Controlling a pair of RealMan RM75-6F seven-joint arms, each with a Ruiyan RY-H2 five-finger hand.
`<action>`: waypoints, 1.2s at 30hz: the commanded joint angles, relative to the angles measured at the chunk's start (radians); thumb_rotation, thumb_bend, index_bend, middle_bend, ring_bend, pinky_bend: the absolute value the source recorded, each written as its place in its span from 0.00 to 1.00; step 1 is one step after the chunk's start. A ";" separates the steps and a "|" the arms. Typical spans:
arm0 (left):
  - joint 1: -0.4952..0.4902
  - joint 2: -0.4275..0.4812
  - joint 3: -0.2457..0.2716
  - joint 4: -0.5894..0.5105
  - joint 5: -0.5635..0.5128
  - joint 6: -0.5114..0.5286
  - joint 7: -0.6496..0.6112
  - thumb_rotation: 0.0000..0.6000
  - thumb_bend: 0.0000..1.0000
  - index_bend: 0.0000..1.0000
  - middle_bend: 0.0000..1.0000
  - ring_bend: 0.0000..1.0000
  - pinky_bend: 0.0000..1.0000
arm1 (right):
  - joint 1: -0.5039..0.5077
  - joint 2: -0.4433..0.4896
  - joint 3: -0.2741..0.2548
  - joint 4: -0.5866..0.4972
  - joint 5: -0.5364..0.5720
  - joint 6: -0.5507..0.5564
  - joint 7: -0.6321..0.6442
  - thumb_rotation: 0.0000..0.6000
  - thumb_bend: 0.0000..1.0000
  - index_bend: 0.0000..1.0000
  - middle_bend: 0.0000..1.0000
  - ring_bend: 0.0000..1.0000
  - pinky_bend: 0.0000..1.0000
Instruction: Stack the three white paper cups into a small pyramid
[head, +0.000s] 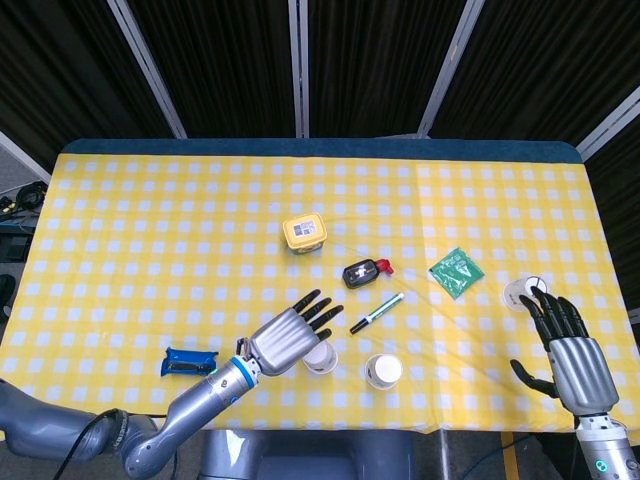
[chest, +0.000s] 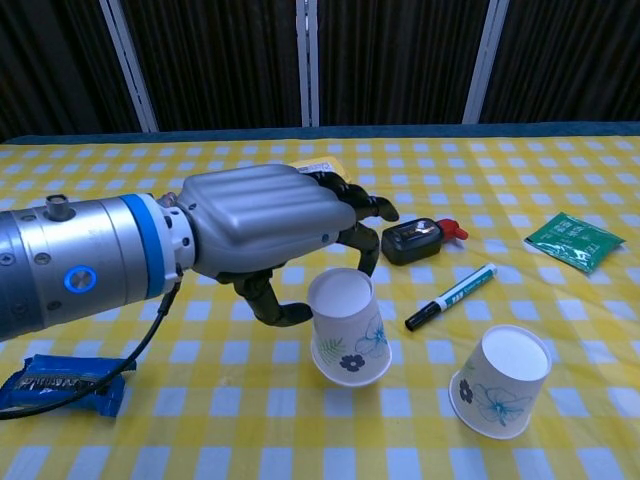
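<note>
Chest view is showing two of the three paper cups, both upside down. The left hand (chest: 265, 225) is pinching the first cup (chest: 349, 339) between thumb and fingers, and that cup is being carried tilted, just left of the second cup (chest: 497, 381), which is resting tilted on the yellow checked surface (chest: 300, 420). Head view is showing the third cup (head: 524, 292) well to the right of the second cup, near the surface's right edge, with the fingertips of the right hand (head: 566, 352) just beside it; that hand is holding nothing, its fingers spread.

Counting the rest: one marker pen (chest: 450, 296) is lying just behind the second cup, one black case (chest: 412, 241) and one yellow-lidded tub (head: 304, 234) farther behind, one green packet (chest: 573, 241) behind and right, and one blue wrapper (chest: 65, 381) far left.
</note>
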 joint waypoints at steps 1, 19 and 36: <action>-0.026 -0.050 -0.008 0.024 -0.041 -0.008 0.031 1.00 0.40 0.38 0.00 0.00 0.00 | -0.001 0.000 0.001 -0.001 0.001 0.001 -0.002 1.00 0.15 0.00 0.00 0.00 0.00; -0.083 -0.223 -0.020 0.131 -0.110 0.028 0.066 1.00 0.37 0.25 0.00 0.00 0.00 | 0.001 -0.008 0.001 0.003 0.005 -0.012 -0.016 1.00 0.15 0.00 0.00 0.00 0.00; 0.013 -0.072 0.052 0.023 -0.018 0.183 0.009 1.00 0.28 0.00 0.00 0.00 0.00 | -0.004 -0.006 -0.006 -0.007 -0.011 -0.007 -0.024 1.00 0.15 0.00 0.00 0.00 0.00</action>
